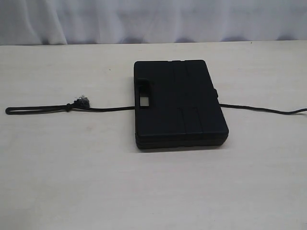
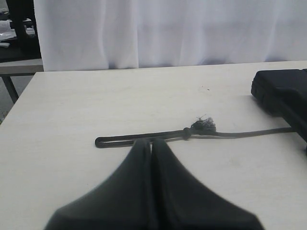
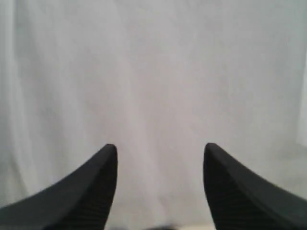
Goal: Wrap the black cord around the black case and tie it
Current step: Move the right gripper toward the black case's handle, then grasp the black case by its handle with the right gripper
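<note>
The black case [image 1: 180,103] lies flat in the middle of the table, handle slot facing left. The black cord [image 1: 43,109] runs under it: a knotted loop with a frayed tuft [image 1: 80,101] stretches left, and the other end trails off to the right [image 1: 268,110]. Neither gripper shows in the exterior view. In the left wrist view my left gripper [image 2: 151,142] is shut with nothing in it, its tips in line with the cord's loop [image 2: 124,141]; a corner of the case [image 2: 283,93] shows there too. My right gripper [image 3: 159,148] stands open, facing only a white curtain.
The pale table [image 1: 96,182] is backed by a white curtain [image 1: 153,19]. In the left wrist view the table's left edge [image 2: 19,103] shows, with dark furniture [image 2: 17,28] beyond it.
</note>
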Controlling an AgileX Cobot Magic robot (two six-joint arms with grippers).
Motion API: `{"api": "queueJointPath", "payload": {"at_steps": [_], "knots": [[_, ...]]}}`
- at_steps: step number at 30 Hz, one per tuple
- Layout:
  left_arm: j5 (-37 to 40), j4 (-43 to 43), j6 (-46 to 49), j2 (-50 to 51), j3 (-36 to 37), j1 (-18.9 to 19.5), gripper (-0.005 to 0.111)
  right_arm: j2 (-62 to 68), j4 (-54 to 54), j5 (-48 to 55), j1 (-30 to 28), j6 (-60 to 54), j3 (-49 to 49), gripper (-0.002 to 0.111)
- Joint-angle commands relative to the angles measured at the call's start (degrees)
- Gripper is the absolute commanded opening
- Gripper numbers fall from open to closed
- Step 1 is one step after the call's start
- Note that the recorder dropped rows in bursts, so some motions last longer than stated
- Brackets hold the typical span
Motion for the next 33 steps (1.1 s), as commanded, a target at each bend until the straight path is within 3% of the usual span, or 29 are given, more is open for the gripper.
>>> {"api": "queueJointPath", "payload": {"at_steps": [1,3,5,8,10,12,13,16,18,21,27,33], "knots": [[-0.2,-0.2,-0.3,-0.2,0.1,0.0,0.000,12.5,6.2,19.4,-0.1,-8.9,-10.7,0.059],[-0.2,-0.2,-0.3,-0.2,0.1,0.0,0.000,21.0,14.8,26.1,-0.1,-16.2,-14.8,0.059],[-0.2,-0.2,-0.3,-0.2,0.1,0.0,0.000,30.1,30.2,32.0,-0.1,-29.2,-17.0,0.058],[-0.2,-0.2,-0.3,-0.2,0.1,0.0,0.000,41.6,49.3,35.1,0.4,-42.3,-17.0,0.057],[-0.2,-0.2,-0.3,-0.2,0.1,0.0,0.000,49.8,55.2,35.6,7.2,-48.9,-17.0,0.053],[-0.2,-0.2,-0.3,-0.2,0.1,0.0,0.000,56.9,47.3,25.9,18.4,-46.6,-17.8,0.053],[-0.2,-0.2,-0.3,-0.2,0.1,0.0,0.000,60.6,39.7,21.9,22.8,-39.7,-19.3,0.053],[-0.2,-0.2,-0.3,-0.2,0.1,0.0,0.000,68.6,21.7,19.6,28.3,-19.6,-26.4,0.053],[-0.2,-0.2,-0.3,-0.2,0.1,0.0,0.000,74.5,11.4,21.5,30.3,-9.8,-32.9,0.053],[-0.2,-0.2,-0.3,-0.2,0.1,0.0,0.000,83.4,5.1,27.5,31.2,-2.3,-42.2,0.053],[-0.2,-0.2,-0.3,-0.2,0.1,0.0,0.000,97.9,5.3,33.8,31.2,-1.4,-55.9,0.053],[-0.2,-0.2,-0.3,-0.2,0.1,0.0,0.000,107.4,5.5,33.9,31.2,0.1,-61.9,0.053]]}}
